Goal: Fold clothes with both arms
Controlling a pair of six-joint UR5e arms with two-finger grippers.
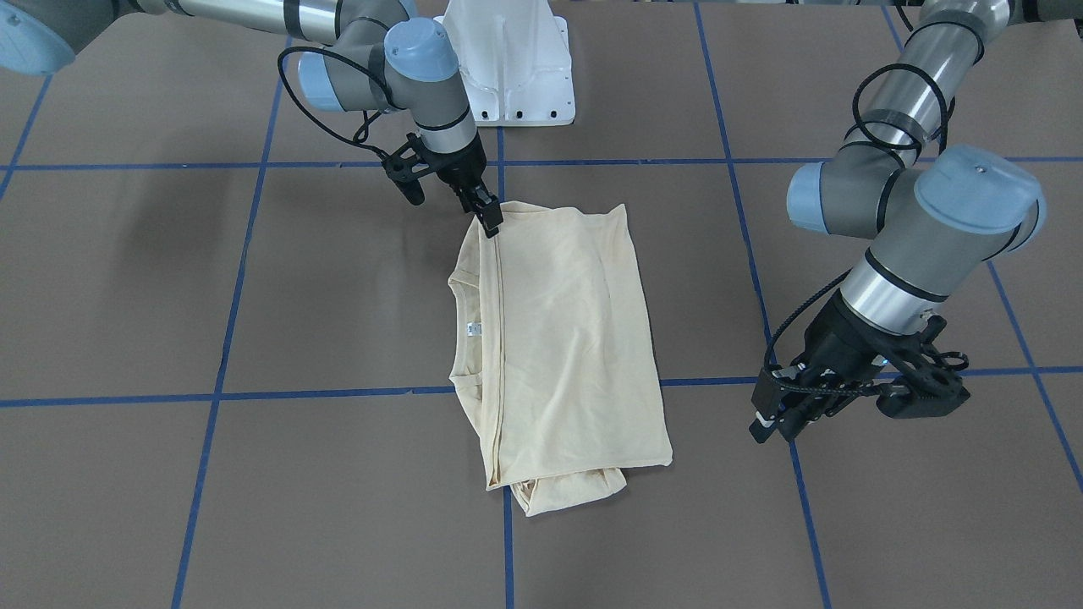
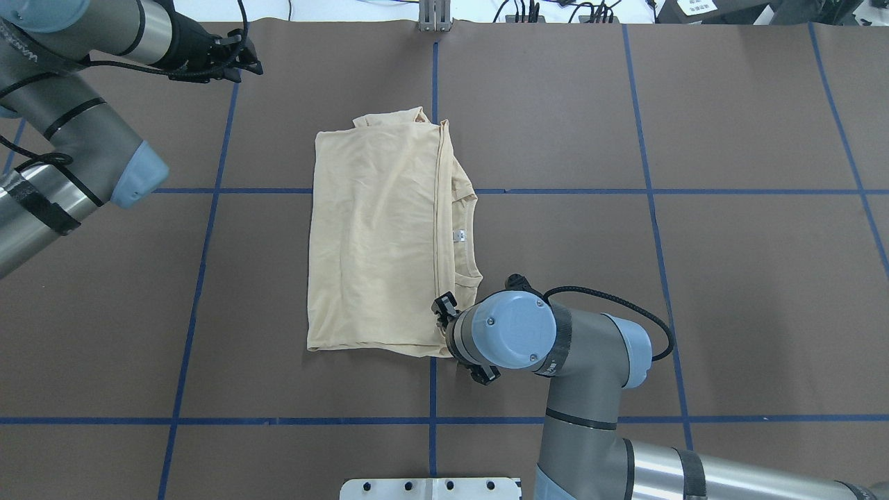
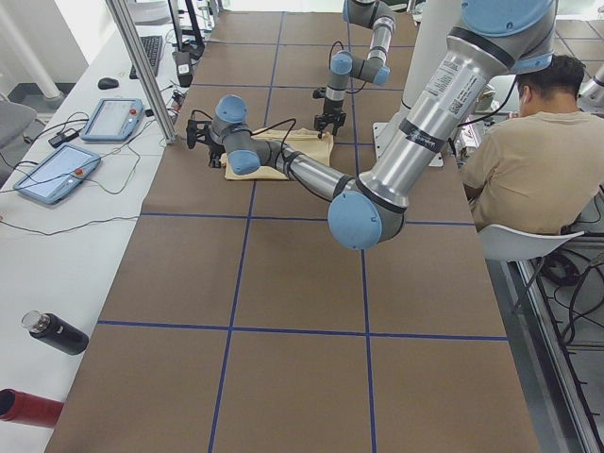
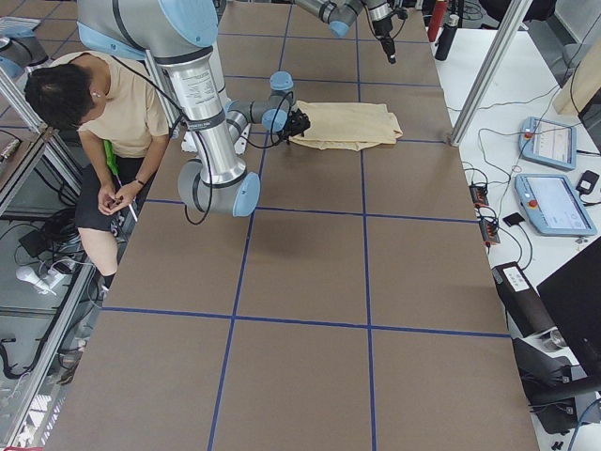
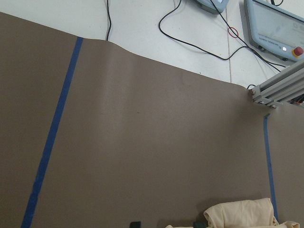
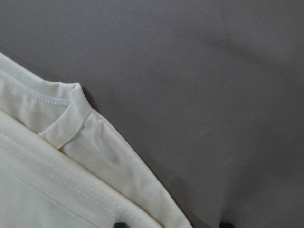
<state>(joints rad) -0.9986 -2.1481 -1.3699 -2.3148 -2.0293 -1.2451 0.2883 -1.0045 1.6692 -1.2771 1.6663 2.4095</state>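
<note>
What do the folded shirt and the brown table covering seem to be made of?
Pale cream-yellow folded shirt: thin, matte knit fabric, probably cotton jersey; soft wrinkles, stitched hems and collar band. Brown table covering: matte paper or thin sheet, cannot tell which; it ripples at its far edge.

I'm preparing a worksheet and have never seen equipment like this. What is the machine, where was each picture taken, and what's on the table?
Two jointed robot arms work at a brown table with blue tape lines. Two pictures look down from above, two look along the table from its ends, and two come from cameras on the wrists. A cream T-shirt lies folded into a rectangle. The right end effector, open, is at one corner of it; the left end effector, also open, hangs to the side holding nothing.
</note>
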